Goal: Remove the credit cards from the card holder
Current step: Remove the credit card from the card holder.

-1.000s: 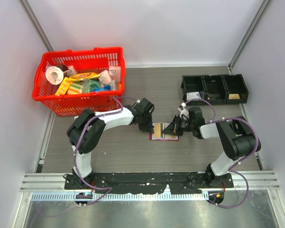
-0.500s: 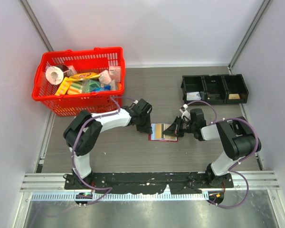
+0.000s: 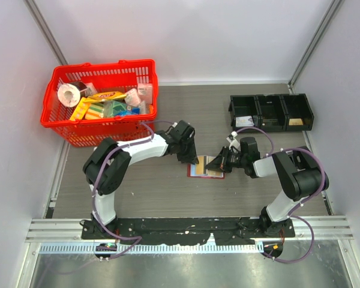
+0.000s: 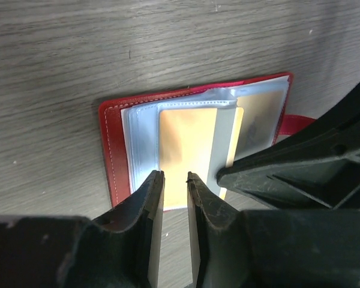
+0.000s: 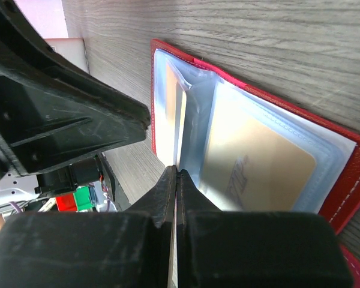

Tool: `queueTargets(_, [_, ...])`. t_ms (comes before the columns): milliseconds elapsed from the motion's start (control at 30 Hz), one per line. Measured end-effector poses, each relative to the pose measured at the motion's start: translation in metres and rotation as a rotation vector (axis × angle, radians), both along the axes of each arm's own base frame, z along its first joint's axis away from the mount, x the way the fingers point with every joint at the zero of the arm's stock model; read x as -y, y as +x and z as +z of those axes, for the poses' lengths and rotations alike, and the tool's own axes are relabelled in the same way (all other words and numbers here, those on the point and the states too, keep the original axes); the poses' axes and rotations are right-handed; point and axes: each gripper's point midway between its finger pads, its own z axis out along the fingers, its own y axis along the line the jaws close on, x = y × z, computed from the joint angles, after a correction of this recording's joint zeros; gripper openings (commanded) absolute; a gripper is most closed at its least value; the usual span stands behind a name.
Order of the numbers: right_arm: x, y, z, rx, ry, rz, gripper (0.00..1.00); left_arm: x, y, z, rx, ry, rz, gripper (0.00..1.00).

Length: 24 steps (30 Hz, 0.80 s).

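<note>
The red card holder lies spread open on the table between both grippers. Its pale blue pockets face up. A tan credit card sits in the left pocket, and another tan card in the right pocket. My left gripper hovers over the near edge of the left tan card with its jaws a narrow gap apart and nothing between them. My right gripper is shut, pinching the upright edge of a middle pocket leaf. It shows as a black wedge in the left wrist view.
A big red basket full of groceries stands at the back left. A black three-compartment tray stands at the back right. White walls close in the table on three sides.
My left gripper has risen slightly, over the holder's left half. The holder has barely moved. The right gripper has barely moved.
</note>
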Motion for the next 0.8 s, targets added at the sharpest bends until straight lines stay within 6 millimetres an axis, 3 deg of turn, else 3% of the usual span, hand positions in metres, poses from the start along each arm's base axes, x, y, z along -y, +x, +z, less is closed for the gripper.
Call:
queueTargets(167, [0.0, 0.0, 0.0, -0.001, -0.002, -0.003, 0.16, 0.006, -0.004, -0.017, -0.043, -0.002, -0.011, 0.22])
queueTargets(267, [0.001, 0.002, -0.001, -0.002, -0.005, -0.01, 0.22, 0.008, -0.005, -0.018, -0.05, -0.01, -0.016, 0.21])
queueTargets(800, [-0.005, 0.017, 0.002, 0.011, 0.033, -0.033, 0.25, 0.01, -0.005, -0.019, -0.061, -0.013, -0.02, 0.2])
